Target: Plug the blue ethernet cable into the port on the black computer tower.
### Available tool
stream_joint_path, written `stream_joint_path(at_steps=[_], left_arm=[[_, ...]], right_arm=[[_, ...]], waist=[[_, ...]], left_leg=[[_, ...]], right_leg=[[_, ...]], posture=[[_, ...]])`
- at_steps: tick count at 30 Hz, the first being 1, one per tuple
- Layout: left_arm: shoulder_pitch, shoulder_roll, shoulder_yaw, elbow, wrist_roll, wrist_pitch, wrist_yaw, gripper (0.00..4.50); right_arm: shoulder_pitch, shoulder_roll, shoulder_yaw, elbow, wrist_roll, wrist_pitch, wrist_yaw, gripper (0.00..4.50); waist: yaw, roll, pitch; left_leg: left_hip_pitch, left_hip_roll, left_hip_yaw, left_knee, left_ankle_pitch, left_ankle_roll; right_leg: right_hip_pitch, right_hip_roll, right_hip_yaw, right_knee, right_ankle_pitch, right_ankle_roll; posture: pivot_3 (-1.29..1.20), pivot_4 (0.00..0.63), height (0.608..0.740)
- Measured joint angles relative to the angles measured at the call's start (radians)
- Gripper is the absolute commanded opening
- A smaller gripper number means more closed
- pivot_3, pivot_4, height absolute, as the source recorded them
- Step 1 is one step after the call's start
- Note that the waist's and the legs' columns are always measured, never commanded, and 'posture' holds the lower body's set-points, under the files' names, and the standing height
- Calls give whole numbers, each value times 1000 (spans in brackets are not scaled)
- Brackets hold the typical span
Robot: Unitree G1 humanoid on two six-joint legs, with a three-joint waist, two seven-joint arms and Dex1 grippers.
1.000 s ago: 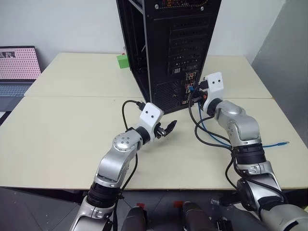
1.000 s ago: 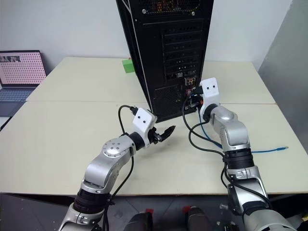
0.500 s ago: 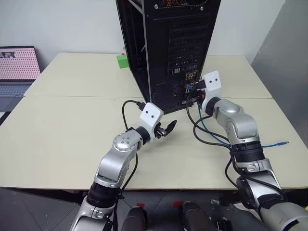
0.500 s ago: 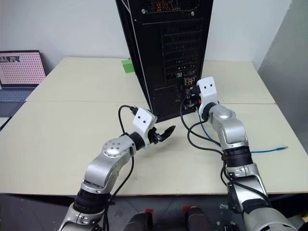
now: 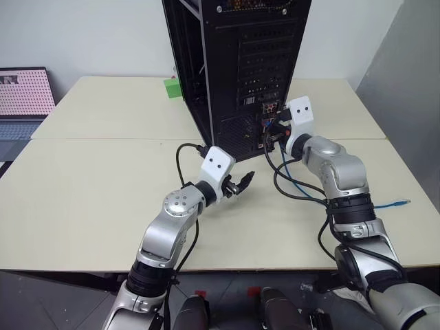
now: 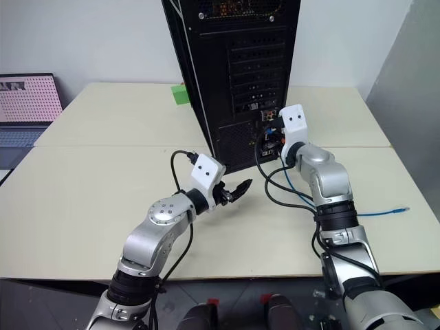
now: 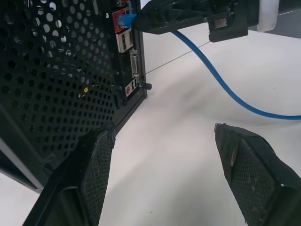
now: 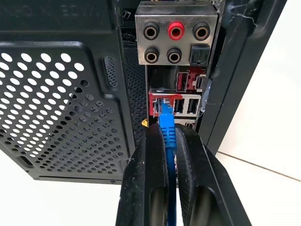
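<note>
The black computer tower point(image 5: 240, 69) stands upright at the middle back of the table, its rear panel facing me. My right gripper point(image 8: 168, 129) is shut on the blue ethernet cable point(image 8: 168, 141) just behind its plug. The plug's tip is at the mouth of the port point(image 8: 161, 104), a socket in a red-framed block; I cannot tell whether it is seated. From the gripper the cable point(image 5: 302, 189) trails over the table to its free end point(image 5: 405, 203) at the right. My left gripper point(image 5: 244, 180) hovers open and empty near the tower's lower rear corner, with its fingers point(image 7: 96, 155) wide apart.
Round audio jacks point(image 8: 175, 32) sit above the port and a perforated grille point(image 8: 56, 103) beside it. Black arm cables point(image 5: 285, 182) loop on the table below the right gripper. A green block point(image 5: 173, 87) lies behind the tower, and a laptop point(image 5: 24, 96) stands at the far left.
The whole picture has shifted slightly. My right elbow has lifted a little while its gripper stays at the rear panel with the cable. The left arm has not moved.
</note>
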Motion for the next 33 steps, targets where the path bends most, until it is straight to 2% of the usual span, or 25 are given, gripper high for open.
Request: stream_joint_path(at_steps=[21,22,23,24,33], left_arm=[[0,-1,0,0,1,0,15,3561],[0,1,0,0,1,0,15,3561],[0,1,0,1,1,0,16,3561],[0,3,0,1,1,0,16,3561],[-3,35,9,6,1,-1,10,3561]], right_arm=[[-35,7,-1,70,-2,-30,21,0],[-32,4,0,68,-2,-32,28,702],[-24,-2,0,58,-3,-41,33,798],[-20,-9,0,52,-3,-47,35,1115],[123,-99,5,-139,0,-43,105,2977]], waist=[[-12,0,0],[-11,0,0],[-10,0,0],[-9,0,0],[8,0,0]], left_leg=[[0,0,0,0,0,0],[0,0,0,0,0,0],[0,0,0,0,0,0],[-1,0,0,0,0,0],[-5,-1,0,-1,0,0]], right_leg=[[0,0,0,1,0,0],[0,0,0,0,0,0],[0,0,0,0,0,0],[0,0,0,0,0,0],[-2,-1,-1,-4,0,0]], posture=[[0,150,740],[0,150,740],[0,150,740],[0,150,740],[0,150,740]])
